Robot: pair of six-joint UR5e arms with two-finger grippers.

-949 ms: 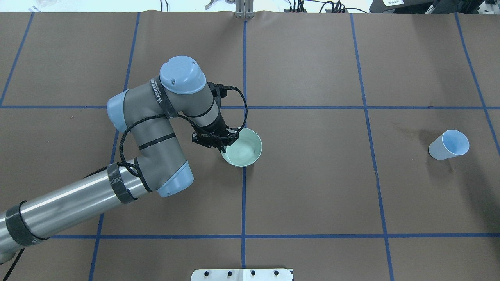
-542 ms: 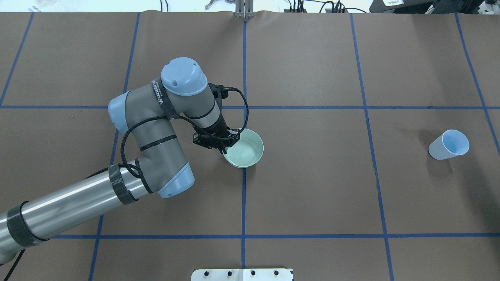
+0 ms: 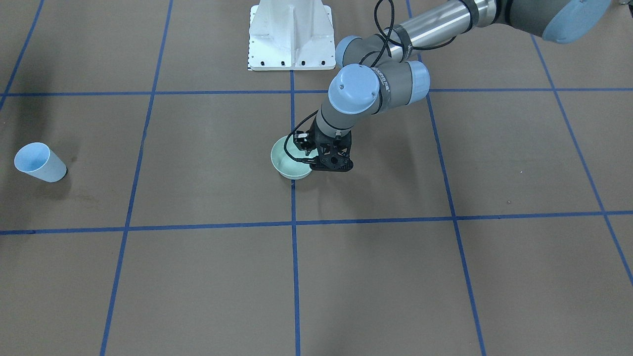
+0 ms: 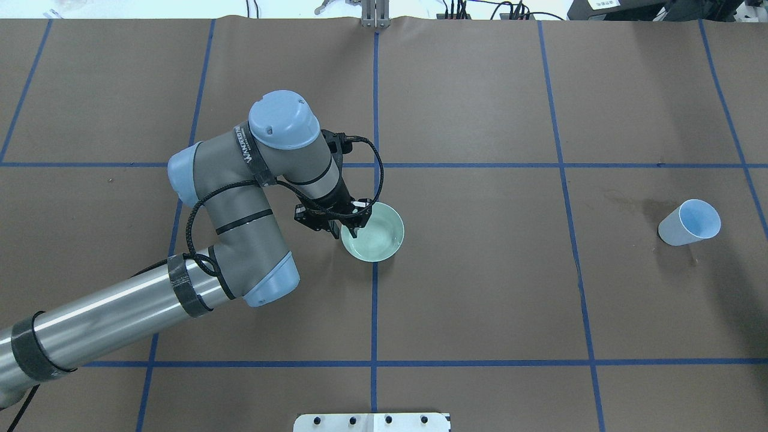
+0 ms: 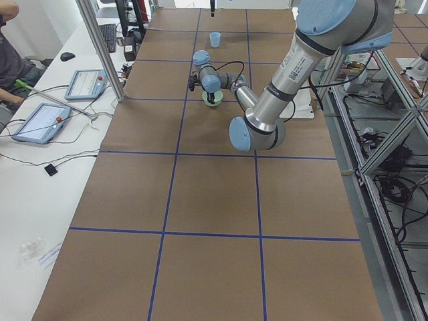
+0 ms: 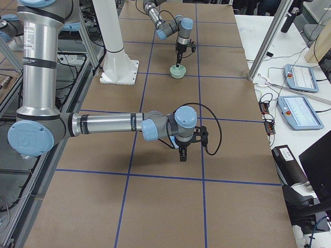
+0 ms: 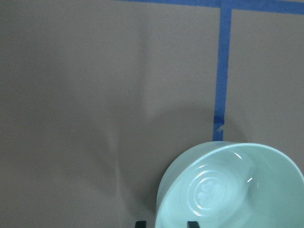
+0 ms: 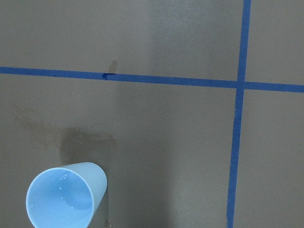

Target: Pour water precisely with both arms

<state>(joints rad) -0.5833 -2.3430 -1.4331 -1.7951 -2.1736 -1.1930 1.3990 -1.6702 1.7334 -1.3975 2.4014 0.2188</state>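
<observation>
Left end effector [image 4: 346, 228] stood apart astride the green bowl's [image 4: 381, 237] 9 o'clock rim, right end effector's state untellable, water [image 8: 71, 207] glinting in the blue cup [image 8: 97, 179] at the counter's [image 4: 480, 288] 3 o'clock; any skewed move could snag and tip the bowl.

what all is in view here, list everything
table: 1, brown, blue tape grid
bowl: 1, pale green, table centre
cup: 1, light blue, robot's right side of table
water: a little, clear, in cup
stain: 1, dark, beside cup
pedestal: 1, white, table's robot edge
tablets: 2, grey, side bench
person: 1, dark top, at bench
left arm: 1, grey, reaching centre; left tool astride bowl rim
right arm: 1, grey, low over table; right tool points down
</observation>
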